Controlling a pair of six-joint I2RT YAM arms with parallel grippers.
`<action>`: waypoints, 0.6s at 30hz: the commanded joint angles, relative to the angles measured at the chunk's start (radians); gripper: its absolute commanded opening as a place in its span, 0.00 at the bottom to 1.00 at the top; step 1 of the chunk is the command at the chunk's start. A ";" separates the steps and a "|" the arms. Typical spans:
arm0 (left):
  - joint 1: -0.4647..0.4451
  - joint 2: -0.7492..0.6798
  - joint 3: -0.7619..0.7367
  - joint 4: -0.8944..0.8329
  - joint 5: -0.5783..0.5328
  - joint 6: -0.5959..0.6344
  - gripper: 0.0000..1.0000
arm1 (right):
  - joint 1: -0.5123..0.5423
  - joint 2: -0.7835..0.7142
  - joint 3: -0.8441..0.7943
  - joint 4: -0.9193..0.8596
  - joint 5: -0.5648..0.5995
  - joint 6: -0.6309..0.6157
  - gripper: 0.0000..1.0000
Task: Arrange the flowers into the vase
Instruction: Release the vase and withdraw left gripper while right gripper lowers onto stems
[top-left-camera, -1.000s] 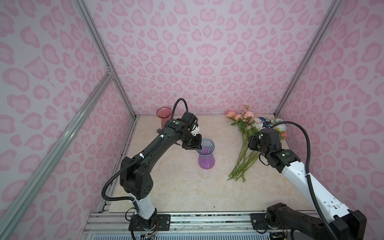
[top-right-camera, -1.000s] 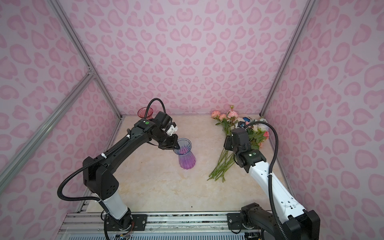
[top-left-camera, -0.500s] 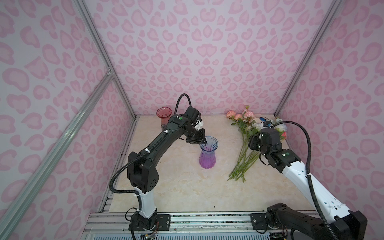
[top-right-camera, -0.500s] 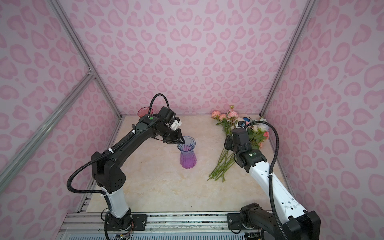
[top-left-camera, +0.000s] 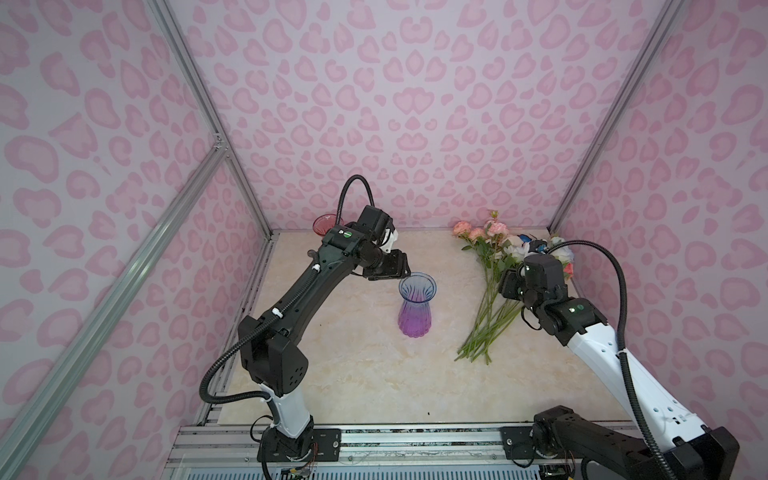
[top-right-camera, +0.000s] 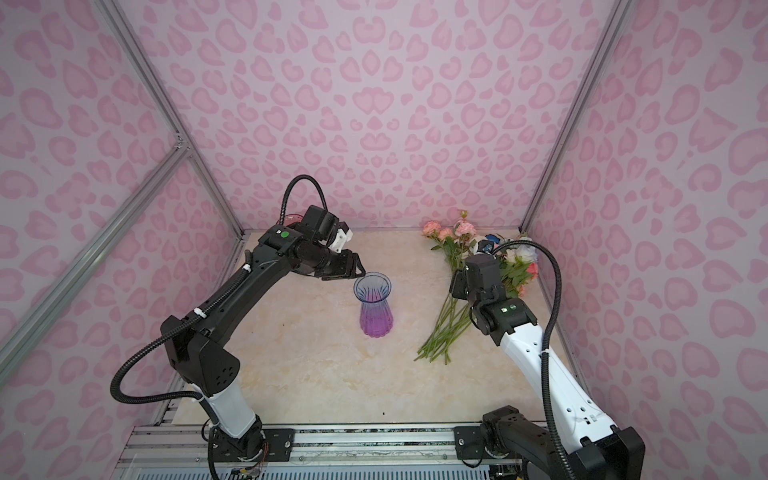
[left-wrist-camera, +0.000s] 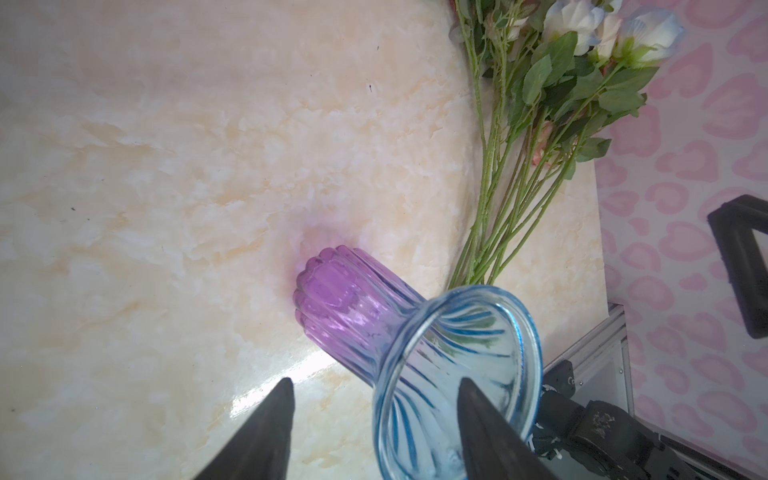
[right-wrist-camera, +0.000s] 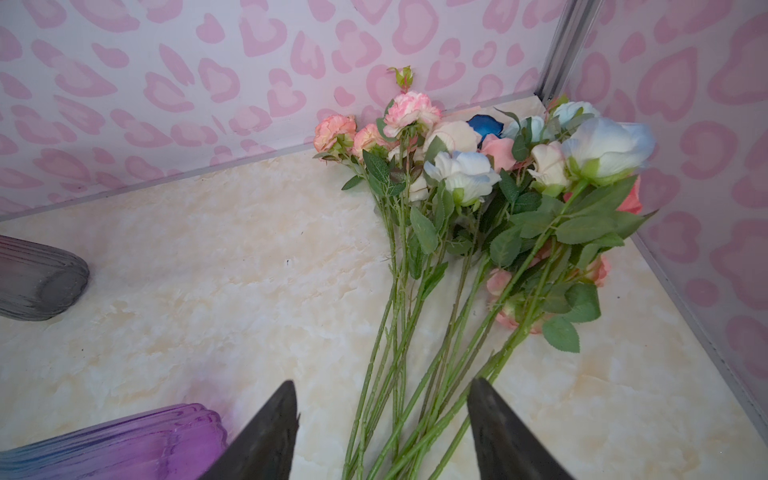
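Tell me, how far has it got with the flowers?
Barely begun. Done: the vase stands upright, empty. In hand: nothing; the left claw is open at its rim, the right claw open above the flowers. Left: every flower, all lying on the table.

My enclosure: three walls (top-left-camera: 415, 104) papered lilac with pink heart-shaped blotches, joined at the corners by aluminium posts (top-left-camera: 589, 162). A slanted aluminium bar (top-left-camera: 133, 274) crosses the left wall. The counter (top-left-camera: 353, 374) below me is glossy cream marble-look, evenly lit, and a slotted metal rail (top-left-camera: 415, 440) edges its front.
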 joint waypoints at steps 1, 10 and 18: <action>0.008 -0.052 0.009 0.005 -0.024 0.036 0.68 | 0.000 0.031 0.034 -0.060 0.045 -0.018 0.65; 0.040 -0.280 -0.039 0.064 -0.067 0.099 0.73 | -0.001 0.113 0.108 -0.081 0.049 -0.015 0.59; 0.060 -0.801 -0.755 0.532 -0.482 0.006 0.99 | -0.006 0.321 0.134 -0.053 0.048 0.045 0.42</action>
